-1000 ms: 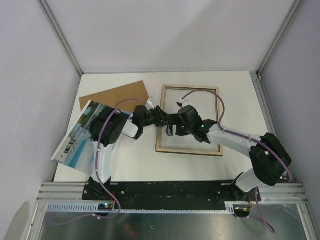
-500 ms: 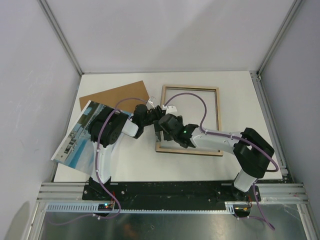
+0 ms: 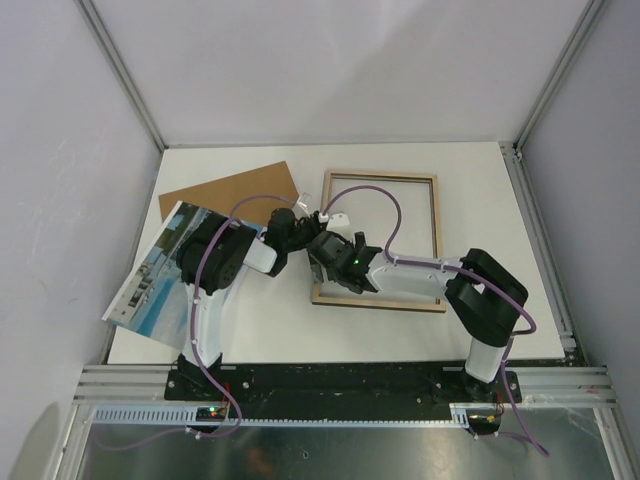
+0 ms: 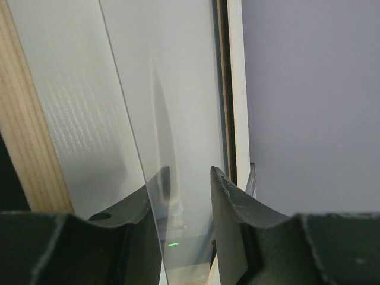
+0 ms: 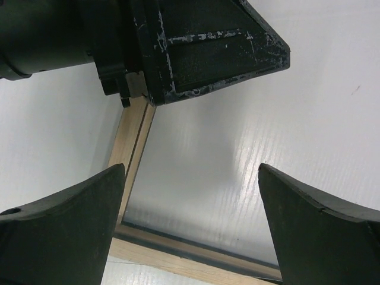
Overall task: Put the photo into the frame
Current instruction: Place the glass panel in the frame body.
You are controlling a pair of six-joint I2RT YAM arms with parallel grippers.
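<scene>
White table (image 3: 250, 330), grey walls. You have the frame (image 3: 381, 176) lying wood side up, right of centre. The left gripper (image 3: 303, 222) sits at its left rail; its fingers (image 4: 228, 208) stand a narrow gap apart with glazing showing between them, and you cannot tell whether they grip. The right gripper (image 3: 325, 268) hovers by the near-left corner, fingers (image 5: 65, 225) spread wide, the corner's wood between them. The photo (image 3: 150, 290) lies well apart, overhanging the table's left edge beside the left arm. A brown backing board (image 3: 230, 192) lies beyond it.
</scene>
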